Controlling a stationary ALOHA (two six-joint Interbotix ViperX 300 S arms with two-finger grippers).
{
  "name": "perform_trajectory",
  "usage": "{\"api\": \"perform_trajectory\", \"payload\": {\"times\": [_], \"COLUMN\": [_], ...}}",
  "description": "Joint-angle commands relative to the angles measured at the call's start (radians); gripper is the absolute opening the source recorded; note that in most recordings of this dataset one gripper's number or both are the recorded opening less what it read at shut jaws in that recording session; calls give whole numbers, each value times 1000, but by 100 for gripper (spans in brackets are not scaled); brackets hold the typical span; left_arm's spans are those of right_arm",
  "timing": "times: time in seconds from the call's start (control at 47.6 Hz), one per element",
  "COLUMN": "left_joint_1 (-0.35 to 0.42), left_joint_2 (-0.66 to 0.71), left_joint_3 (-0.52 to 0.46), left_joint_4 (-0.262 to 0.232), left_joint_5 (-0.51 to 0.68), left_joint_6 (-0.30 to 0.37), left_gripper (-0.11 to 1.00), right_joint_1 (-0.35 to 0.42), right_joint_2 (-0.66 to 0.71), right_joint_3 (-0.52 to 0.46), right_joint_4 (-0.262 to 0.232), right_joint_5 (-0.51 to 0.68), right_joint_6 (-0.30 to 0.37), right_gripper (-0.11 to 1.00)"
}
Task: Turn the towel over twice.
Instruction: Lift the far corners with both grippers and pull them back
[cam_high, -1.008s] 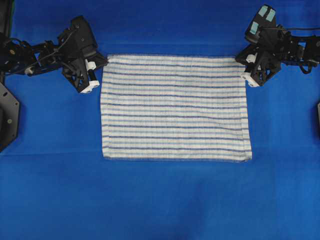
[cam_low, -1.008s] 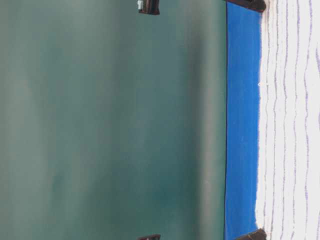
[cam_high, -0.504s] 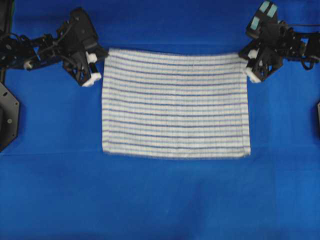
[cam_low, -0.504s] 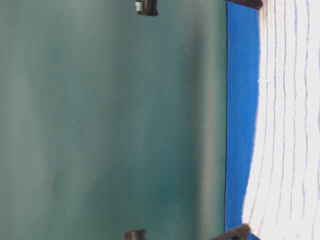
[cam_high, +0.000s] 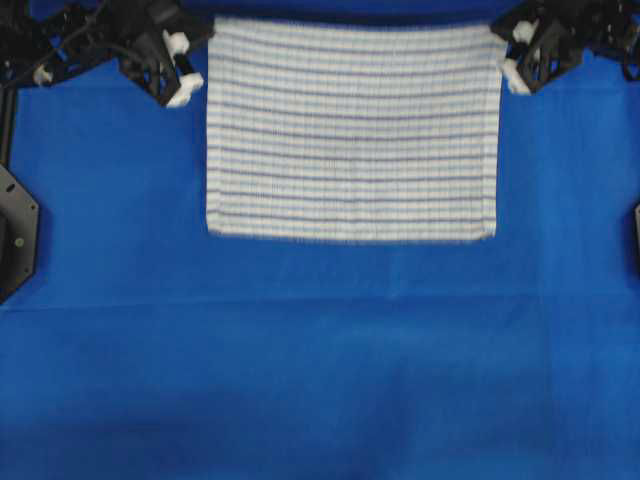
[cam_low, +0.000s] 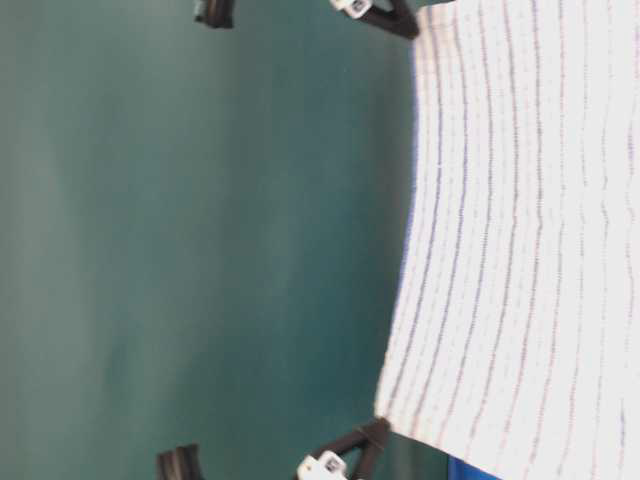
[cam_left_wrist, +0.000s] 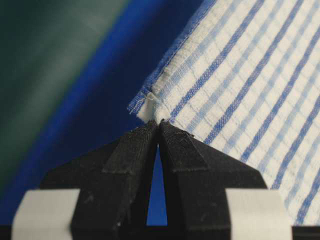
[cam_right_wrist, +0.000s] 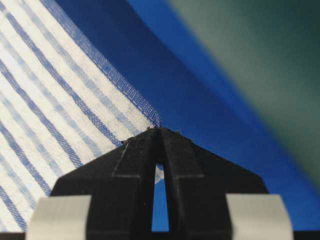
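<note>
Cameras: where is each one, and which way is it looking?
Overhead exterior: above the table, looking straight down at the towel on the blue sheet; left gripper and right gripper pinch its far corners.
Table-level exterior: low by the table, lying sideways; shows the towel's raised edge and both grippers.
Left wrist: on the left arm, looking along its shut fingers at a corner.
Right wrist: on the right arm, same at the other corner.
Shared: all four show the towel.

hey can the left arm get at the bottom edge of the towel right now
Probably not as things stand. The left gripper is shut on the towel at a top corner, as is the right gripper at the other, and the bottom edge hangs away from both. It would have to let go first.
</note>
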Motion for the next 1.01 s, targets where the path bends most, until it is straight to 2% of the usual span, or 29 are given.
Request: {"api": "perform_trajectory", "payload": {"times": [0.0,0.231,0.378,0.651,0.987], "left_joint_1": [23,80,91,71,9], "left_joint_2": [-21,-20,-26,-109,-281], "left_joint_3": [-48,-109,-126,-117,-103], "left_joint_4": [-2,0,0,0,-2], "left_joint_5": [-6,0,0,0,17], "left_joint_6": [9,15,15,12,14], "left_gripper": [2,2,2,2,2], "right_joint_1": [-18,-48,-51,-40,26], "right_joint_2": [-21,-21,-29,-120,-341], "right_joint_3": [-60,-172,-221,-225,-219], "right_joint_4": [-2,-2,-2,-2,-2], "right_joint_5": [20,106,140,184,281], "right_joint_6": [-18,-72,-87,-94,-101], "right_gripper": [5,5,5,5,5]}}
